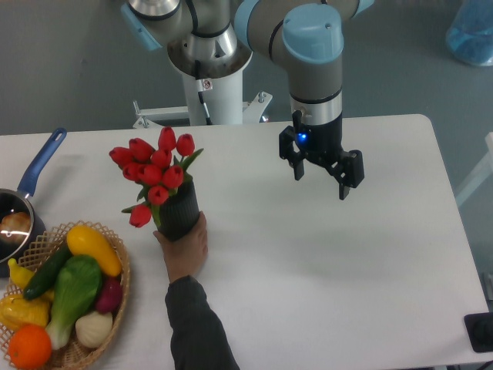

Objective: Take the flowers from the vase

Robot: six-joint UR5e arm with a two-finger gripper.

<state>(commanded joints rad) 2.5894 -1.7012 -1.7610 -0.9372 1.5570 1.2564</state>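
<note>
Although nothing has been lifted yet, we can read the layout plainly from left to right across the bench. At the far left sit a blue-handled saucepan and a basket of vegetables, neither of them our concern. Next come the flowers, still standing in the vase, which a person's hand steadies from below at its base. To the right, well apart from the bunch and at about the level of the blooms in the picture, our hand hangs over bare bench with its fingers spread wide and holding nothing. We judge the whole task remains: cross leftward, close on the stems, then draw the bunch out.
</note>
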